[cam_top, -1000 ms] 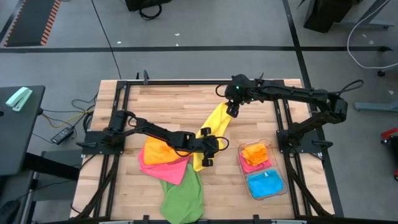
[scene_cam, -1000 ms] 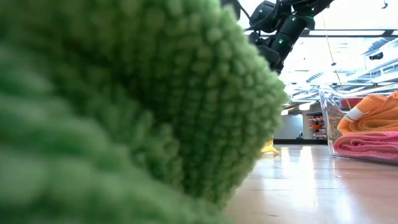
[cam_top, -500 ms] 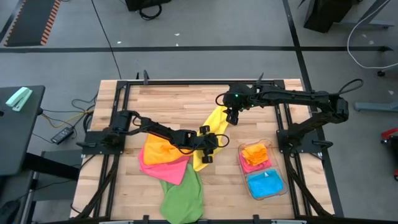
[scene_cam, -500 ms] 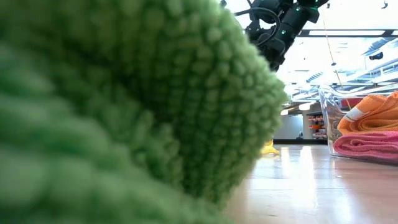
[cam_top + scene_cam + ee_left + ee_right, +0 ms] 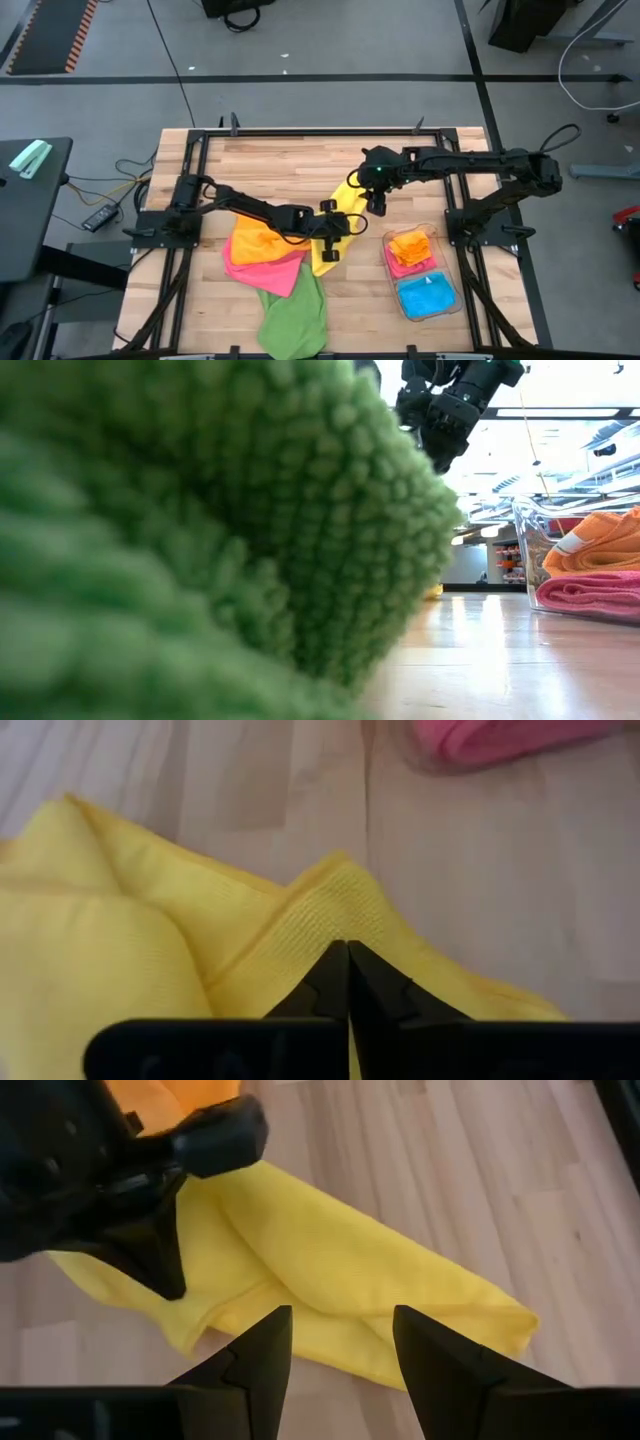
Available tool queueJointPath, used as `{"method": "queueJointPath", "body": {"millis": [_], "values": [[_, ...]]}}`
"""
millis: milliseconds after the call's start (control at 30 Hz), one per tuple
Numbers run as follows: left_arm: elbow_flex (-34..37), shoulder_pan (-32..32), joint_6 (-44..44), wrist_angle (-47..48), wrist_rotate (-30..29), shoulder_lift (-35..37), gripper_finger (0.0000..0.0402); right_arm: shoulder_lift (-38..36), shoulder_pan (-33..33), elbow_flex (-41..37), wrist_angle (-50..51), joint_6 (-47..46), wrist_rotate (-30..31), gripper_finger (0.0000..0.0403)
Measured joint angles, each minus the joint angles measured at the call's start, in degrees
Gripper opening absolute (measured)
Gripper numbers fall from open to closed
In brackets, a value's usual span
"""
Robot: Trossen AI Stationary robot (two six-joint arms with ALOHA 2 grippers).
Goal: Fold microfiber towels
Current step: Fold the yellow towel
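A yellow towel [image 5: 335,215] lies slack on the wooden table, running from the centre toward the near edge. My left gripper [image 5: 345,233] reaches in from the table's left and is shut just above it. My right gripper [image 5: 378,205] hangs open above the towel's far end [image 5: 340,1270], touching nothing. To the left, orange [image 5: 255,243], pink [image 5: 268,272] and green [image 5: 295,315] towels lie in an overlapping heap. The green towel [image 5: 200,540] fills most of the low view. My left gripper holds nothing between its two shut fingertips, just above the yellow towel, near the towel's right-hand edge and about halfway along it. The fingers slant down from the table's left. The towel lies slack on the table.
A clear plastic bin [image 5: 445,300] stands near the right edge and holds folded orange, pink and blue towels. Black frame rails run along both sides of the table. Bare wood shows at the far left [image 5: 270,165].
My left gripper has shut just above the yellow towel, staying about where it was. My right gripper, still open, has swung toward the table's near edge, over the towel's far end. The towel has kept its place.
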State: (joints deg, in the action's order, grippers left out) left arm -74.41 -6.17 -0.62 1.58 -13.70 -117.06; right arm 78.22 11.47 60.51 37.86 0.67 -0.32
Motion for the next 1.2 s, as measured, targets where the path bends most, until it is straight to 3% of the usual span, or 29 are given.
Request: {"method": "queueJointPath", "body": {"millis": [367,467,667,833,1033,1200], "values": [[-0.04,-0.15,2.02,12.47,0.09,7.78,0.001,0.02,-3.99,-1.06,-2.04,2.15,-0.76,0.0184],[-0.03,-0.15,3.08,14.84,0.55,9.65,0.0006,0.02,-5.12,-3.39,-5.68,3.18,-1.11,0.0184],[-0.02,-0.15,5.52,19.04,4.0,11.3,0.002,0.04,-7.57,-12.46,-19.37,3.04,-8.15,0.0184],[0.0,-0.11,5.65,21.24,11.86,11.28,0.0019,0.09,-10.59,-19.19,-30.82,3.6,-8.11,0.0184],[-0.01,0.02,3.85,22.64,11.67,11.74,0.0006,1.02,-13.36,-20.07,-34.02,4.62,-2.72,0.0184],[0.07,0.66,0.93,29.22,10.48,12.42,0.0018,1.09,-14.16,-20.09,-33.6,4.86,-2.69,0.0184]]}}
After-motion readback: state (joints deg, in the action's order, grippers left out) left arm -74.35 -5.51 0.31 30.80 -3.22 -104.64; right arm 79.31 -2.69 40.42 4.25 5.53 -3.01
